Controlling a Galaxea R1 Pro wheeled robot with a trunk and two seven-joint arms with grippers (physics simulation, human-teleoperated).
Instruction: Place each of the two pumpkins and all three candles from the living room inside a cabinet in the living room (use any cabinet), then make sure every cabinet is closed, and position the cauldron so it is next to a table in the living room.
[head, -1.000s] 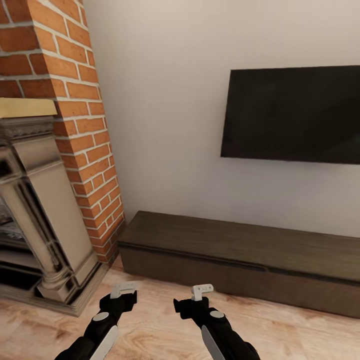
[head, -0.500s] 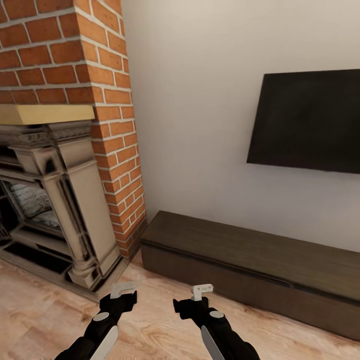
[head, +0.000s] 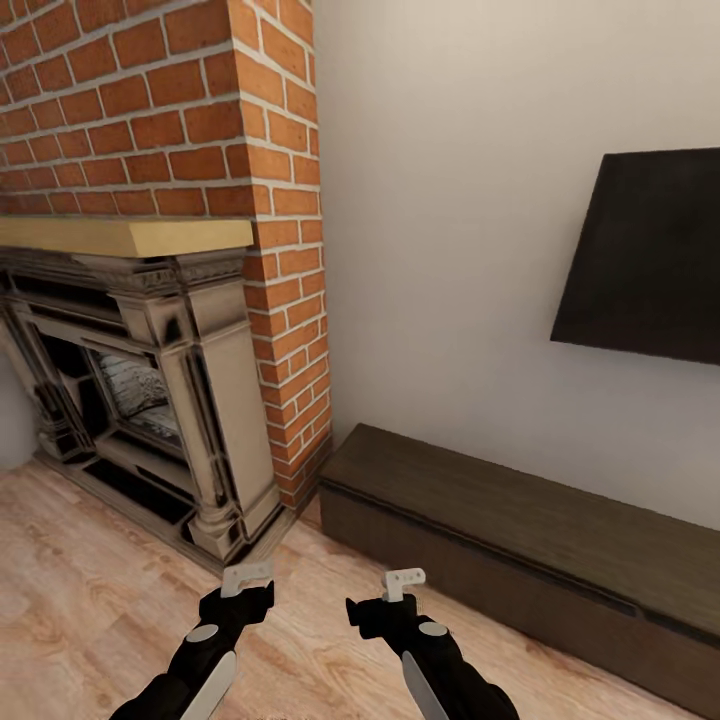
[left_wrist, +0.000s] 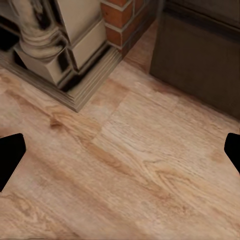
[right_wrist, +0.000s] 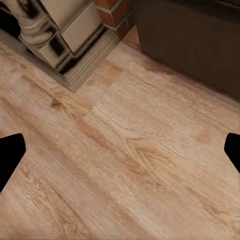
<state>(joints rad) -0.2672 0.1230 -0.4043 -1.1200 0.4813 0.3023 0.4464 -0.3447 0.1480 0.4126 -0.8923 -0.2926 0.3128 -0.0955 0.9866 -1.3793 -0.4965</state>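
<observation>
The long low dark-brown cabinet (head: 520, 520) runs along the white wall at the right, its flat fronts shut. Its near corner is also seen in the left wrist view (left_wrist: 200, 55) and the right wrist view (right_wrist: 190, 40). My left gripper (head: 245, 578) and right gripper (head: 403, 580) hover side by side low over the wood floor, short of the cabinet's left end. Both are open with nothing between the fingers; the black fingertips (left_wrist: 10, 157) (right_wrist: 10, 157) sit wide apart. The pumpkins, candles, cauldron and table are out of view.
A brick chimney (head: 200, 130) with an ornate fireplace surround (head: 170, 400) and pale mantel fills the left. Its stone base (left_wrist: 55, 65) lies close ahead of the grippers. A dark TV (head: 650, 260) hangs above the cabinet. Bare wood floor (head: 90, 590) stretches at the lower left.
The camera has turned left: the fireplace has come further into view, while the cabinet and TV have slid right. Both arms keep the same pose, grippers still open.
</observation>
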